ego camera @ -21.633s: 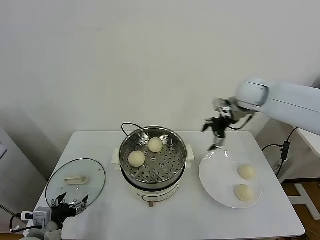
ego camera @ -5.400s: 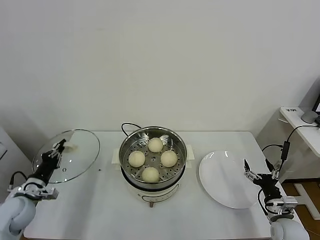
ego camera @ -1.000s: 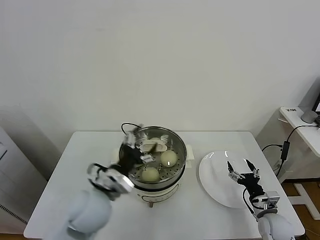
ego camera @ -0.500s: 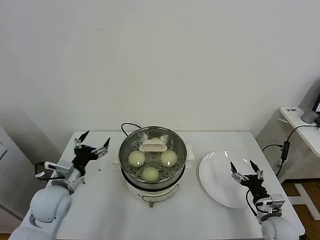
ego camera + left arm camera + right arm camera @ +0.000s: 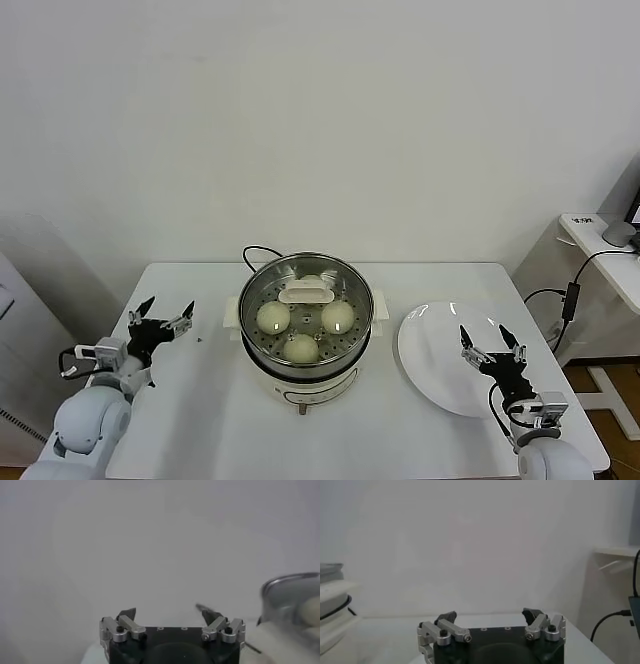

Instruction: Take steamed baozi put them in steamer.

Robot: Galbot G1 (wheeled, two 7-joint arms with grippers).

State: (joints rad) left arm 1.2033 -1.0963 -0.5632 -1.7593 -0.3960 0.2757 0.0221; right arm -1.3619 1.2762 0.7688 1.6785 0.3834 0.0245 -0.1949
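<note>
White tabletop [image 5: 200, 420] below me: on its left side I see my left hand [image 5: 160, 318] released, holding nothing. At centre the steamer [image 5: 305, 325] holds the steamed baozi [image 5: 300, 346] under its glass lid [image 5: 306, 293]. Right of it, my right hand [image 5: 490, 344] hangs spread over the white plate [image 5: 435, 365].

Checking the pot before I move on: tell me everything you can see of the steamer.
The steamer is a round shiny steel pot on a white base, standing upright mid-table, black cord trailing behind. A clear glass lid with a white handle sits on its rim. Through it show three baozi on the perforated tray; a fourth is partly hidden. Neither gripper touches it.
</note>
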